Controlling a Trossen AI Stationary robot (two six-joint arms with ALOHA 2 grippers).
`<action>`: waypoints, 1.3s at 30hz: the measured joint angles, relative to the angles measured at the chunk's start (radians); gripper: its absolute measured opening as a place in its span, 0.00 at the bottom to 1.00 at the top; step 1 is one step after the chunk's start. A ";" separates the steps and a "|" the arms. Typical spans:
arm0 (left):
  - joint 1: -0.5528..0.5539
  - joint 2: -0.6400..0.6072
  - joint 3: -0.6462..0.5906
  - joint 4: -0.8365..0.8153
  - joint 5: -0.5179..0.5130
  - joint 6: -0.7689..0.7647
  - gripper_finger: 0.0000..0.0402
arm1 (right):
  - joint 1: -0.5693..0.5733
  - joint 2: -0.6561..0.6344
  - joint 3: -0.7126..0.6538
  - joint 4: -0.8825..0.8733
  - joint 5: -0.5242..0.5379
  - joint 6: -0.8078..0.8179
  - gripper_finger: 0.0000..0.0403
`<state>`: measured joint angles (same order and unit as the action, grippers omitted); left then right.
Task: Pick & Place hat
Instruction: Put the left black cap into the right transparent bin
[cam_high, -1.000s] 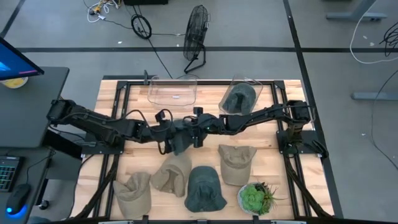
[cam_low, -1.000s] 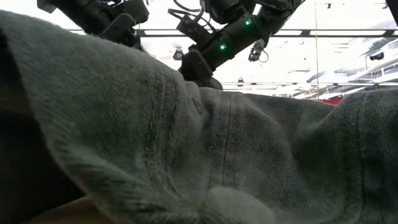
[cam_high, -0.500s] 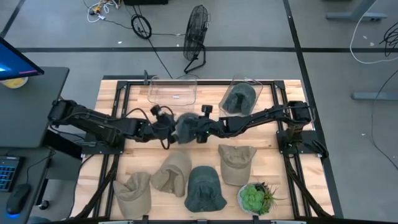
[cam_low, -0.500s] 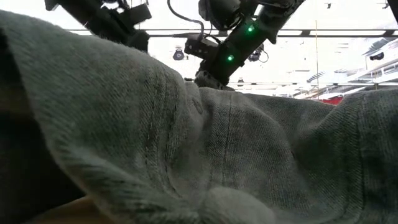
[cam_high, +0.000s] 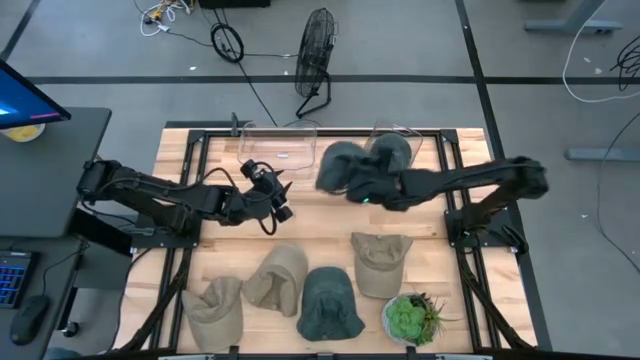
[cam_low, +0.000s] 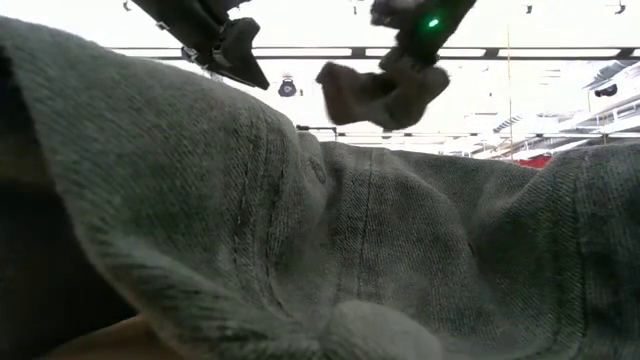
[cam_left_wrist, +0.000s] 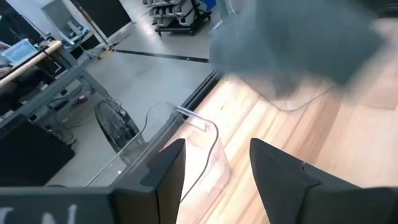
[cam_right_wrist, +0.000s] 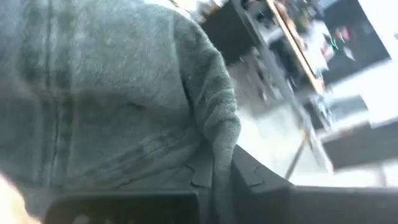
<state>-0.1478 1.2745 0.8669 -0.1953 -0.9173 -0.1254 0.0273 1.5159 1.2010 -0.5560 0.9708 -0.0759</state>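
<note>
Matt woven-cloth hat (cam_high: 345, 168) — pale wood table (cam_high: 310, 222)

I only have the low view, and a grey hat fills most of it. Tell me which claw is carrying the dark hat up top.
Observer: The right claw is shut on the dark hat, lifted above the table's far side.
Operator: Give me the left claw's state.
Observer: The left claw is open and empty, near the table's middle.
Operator: Report what lies under the hat.
Observer: It hangs between two clear bins; the right bin already holds a hat, the left bin holds none.
</note>
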 joint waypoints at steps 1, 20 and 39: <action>0.000 0.001 0.000 -0.003 0.000 -0.009 0.45 | -0.010 -0.034 0.000 -0.072 0.008 0.064 0.04; 0.006 0.002 0.000 -0.004 0.000 -0.023 0.45 | -0.327 -0.131 -0.320 -0.046 -0.097 0.275 0.04; 0.006 0.002 0.000 -0.004 0.000 -0.020 0.45 | -0.385 -0.123 -0.451 -0.008 -0.205 0.242 0.30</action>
<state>-0.1421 1.2762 0.8666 -0.1993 -0.9173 -0.1459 -0.3573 1.3933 0.7498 -0.5636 0.7660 0.1659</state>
